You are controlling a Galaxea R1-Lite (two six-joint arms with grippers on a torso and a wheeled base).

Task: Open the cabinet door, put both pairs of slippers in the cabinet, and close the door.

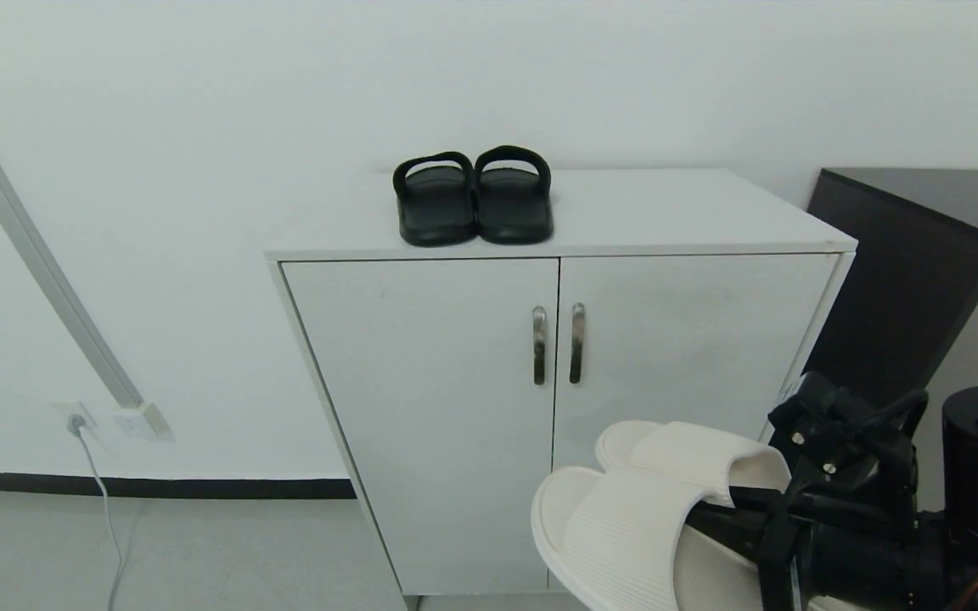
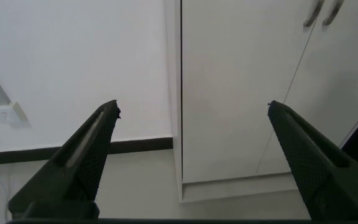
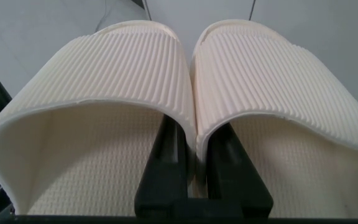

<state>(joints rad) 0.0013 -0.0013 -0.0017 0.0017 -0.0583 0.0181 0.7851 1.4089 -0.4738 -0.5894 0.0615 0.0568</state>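
In the head view the white cabinet stands against the wall with both doors shut, and its two metal handles sit side by side at the middle. The black slippers rest on top of the cabinet, side by side and touching, with their heels toward the front edge. In front of the cabinet's right door, low down, the right gripper holds the white slippers off the floor. A wall socket with a cable is left of the cabinet, and a dark unit is right of it.

In the left wrist view the left gripper has its fingers spread wide and holds nothing. It faces the lower left front of the cabinet.

In the right wrist view the right gripper has its fingers clamped on the two inner strap edges of the white slippers, pressing the pair together.
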